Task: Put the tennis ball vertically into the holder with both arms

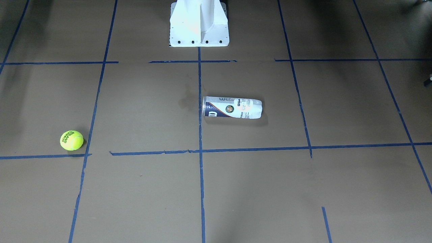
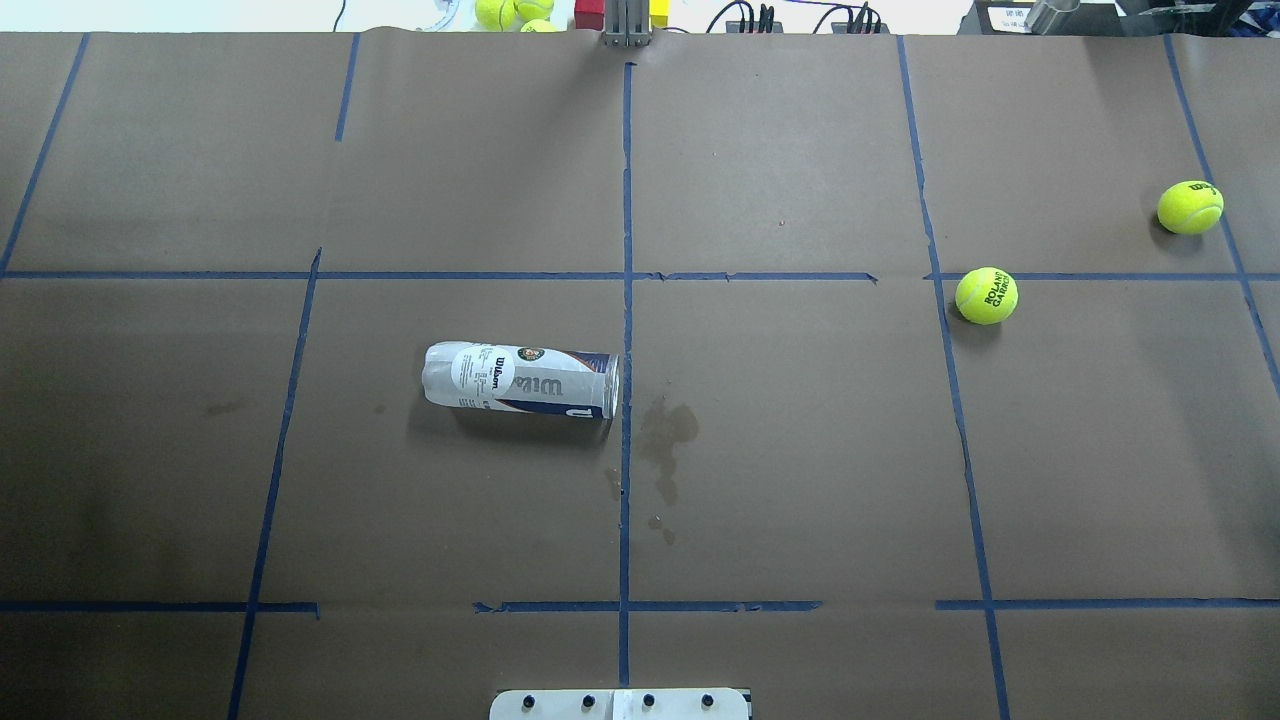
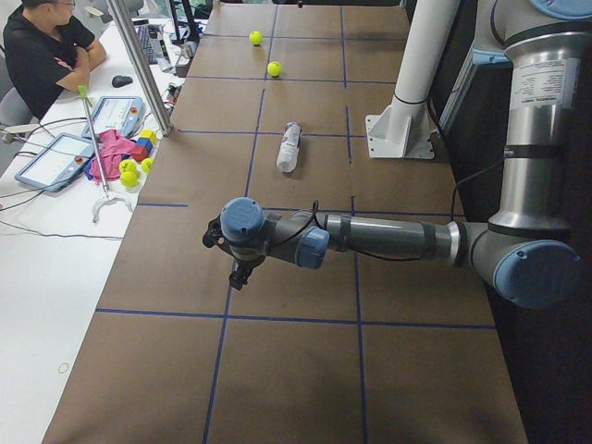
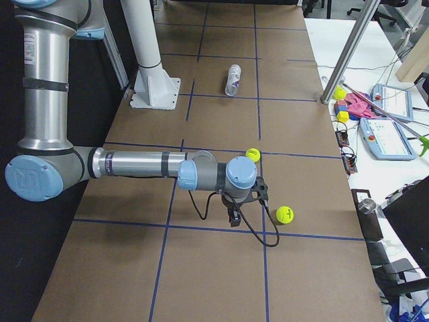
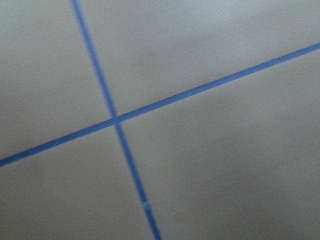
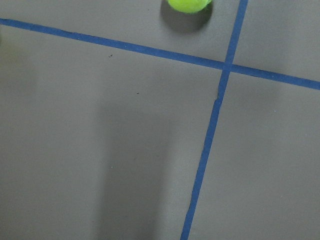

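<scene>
The tennis ball (image 2: 986, 295), its "ROLAND GARROS" lettering facing up, rests on the brown surface (image 2: 800, 450) on the robot's right side, just beside a crossing of blue tape lines (image 2: 627, 275). It is well apart from the holder (image 2: 520, 380). The holder lies on its side near the middle, with its flat rim end just beside the central tape line and its rounded end pointing toward the robot's left. A second ball (image 2: 1190, 207) sits farther right. The right end effector (image 4: 233, 218) hangs above the surface closer to the robot than the two balls, and the left end effector (image 3: 238, 280) hangs over the far left part. Both are open. The white pedestal (image 1: 199, 23) stands at the robot's edge.
</scene>
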Controlling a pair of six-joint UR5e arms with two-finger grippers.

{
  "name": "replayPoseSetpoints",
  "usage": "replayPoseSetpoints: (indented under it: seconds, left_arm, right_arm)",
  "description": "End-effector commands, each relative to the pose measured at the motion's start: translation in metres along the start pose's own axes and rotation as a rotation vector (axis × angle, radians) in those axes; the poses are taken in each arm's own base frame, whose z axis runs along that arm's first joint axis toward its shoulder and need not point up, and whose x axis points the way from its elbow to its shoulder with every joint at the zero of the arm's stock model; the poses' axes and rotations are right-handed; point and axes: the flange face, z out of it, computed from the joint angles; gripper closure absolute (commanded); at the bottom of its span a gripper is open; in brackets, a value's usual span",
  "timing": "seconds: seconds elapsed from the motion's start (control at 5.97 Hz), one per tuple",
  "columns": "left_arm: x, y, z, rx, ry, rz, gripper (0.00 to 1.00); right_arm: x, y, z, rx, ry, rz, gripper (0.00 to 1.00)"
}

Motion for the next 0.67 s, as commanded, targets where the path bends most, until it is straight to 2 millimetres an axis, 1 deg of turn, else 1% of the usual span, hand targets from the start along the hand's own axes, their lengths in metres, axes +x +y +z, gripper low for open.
replayPoseSetpoints:
  seconds: [0.0,0.17,0.34,0.5]
  left_arm:
    - [0.055,-0.081,0.005,0.04,0.033,0.165,0.0]
    - [0.084,-0.117,0.014,0.043,0.022,0.237,0.0]
    - [0.134,-0.152,0.026,0.045,0.036,0.258,0.0]
    - [0.189,-0.181,0.059,0.027,0.017,0.321,0.0]
  right_arm:
    - [0.0,0.0,0.0,0.0,0.001,0.0,0.0]
    - [-0.001,0.0,0.0,0.001,0.0,-0.001,0.0]
    - [0.0,-0.001,0.0,0.001,0.001,-0.002,0.0]
    - [0.0,-0.001,0.0,0.001,0.001,-0.002,0.0]
